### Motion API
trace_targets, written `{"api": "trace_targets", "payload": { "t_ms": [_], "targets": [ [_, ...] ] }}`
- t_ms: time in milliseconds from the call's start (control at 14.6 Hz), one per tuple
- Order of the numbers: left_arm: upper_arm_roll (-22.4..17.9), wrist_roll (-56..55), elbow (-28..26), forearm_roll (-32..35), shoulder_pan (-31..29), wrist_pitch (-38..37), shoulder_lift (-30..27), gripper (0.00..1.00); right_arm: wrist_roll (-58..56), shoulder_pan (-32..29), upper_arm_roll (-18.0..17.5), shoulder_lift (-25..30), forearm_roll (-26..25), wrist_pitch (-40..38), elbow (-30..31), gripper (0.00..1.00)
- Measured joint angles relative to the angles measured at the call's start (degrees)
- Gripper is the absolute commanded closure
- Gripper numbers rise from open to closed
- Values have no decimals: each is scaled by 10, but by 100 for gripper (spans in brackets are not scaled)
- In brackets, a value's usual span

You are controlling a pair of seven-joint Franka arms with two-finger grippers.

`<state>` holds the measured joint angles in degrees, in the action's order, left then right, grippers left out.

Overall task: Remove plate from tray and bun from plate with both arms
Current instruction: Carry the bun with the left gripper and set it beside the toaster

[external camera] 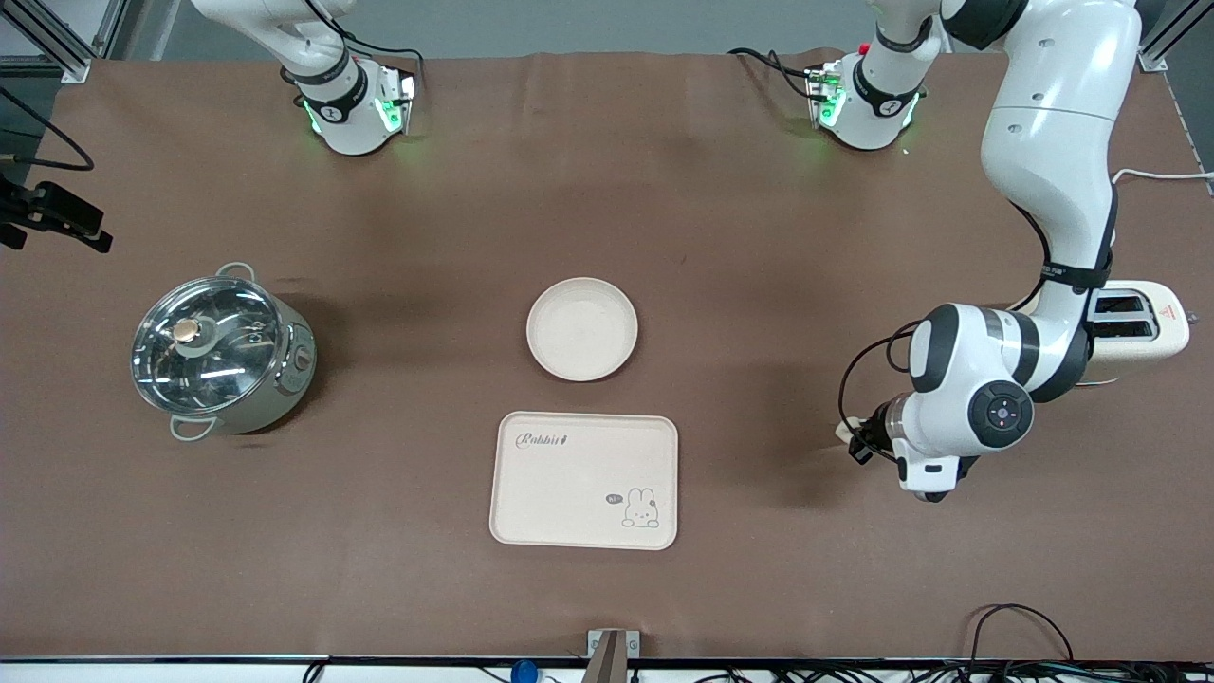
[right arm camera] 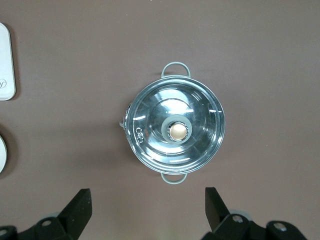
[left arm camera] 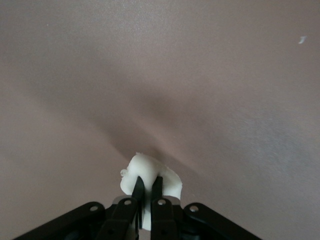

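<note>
Tray and plate, both smooth cream-beige, lie apart mid-table with the round plate empty, farther from the front camera than the rounded rectangle. I have the soft, pale bun pinched between the left gripper fingers, low over bare brown cloth toward the left arm's end, seemingly not yet touching. Over the glass-lidded steel pot, the right gripper waits with fingers spread wide.

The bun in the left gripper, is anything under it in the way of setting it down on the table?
Nothing visible is. The left gripper is shut on the bun over bare tablecloth toward the left arm's end, apart from the tray, plate and toaster.
</note>
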<state>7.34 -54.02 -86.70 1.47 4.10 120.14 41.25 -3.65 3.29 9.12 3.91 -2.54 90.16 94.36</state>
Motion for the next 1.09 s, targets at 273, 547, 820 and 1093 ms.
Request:
{"api": "trace_targets", "payload": {
  "t_ms": [273,547,820,1093],
  "targets": [
    [0,32,0,3,-15,0,4,45,0,1,-2,0,0,0,0,0],
    [2,47,1,3,-18,0,6,6,0,1,-2,0,0,0,0,0],
    [5,57,13,3,-18,-8,-12,0,0,2,-3,0,0,0,0,0],
    [5,139,28,3,-21,-58,-101,0,0,3,-3,0,0,0,0,0]
  ]
}}
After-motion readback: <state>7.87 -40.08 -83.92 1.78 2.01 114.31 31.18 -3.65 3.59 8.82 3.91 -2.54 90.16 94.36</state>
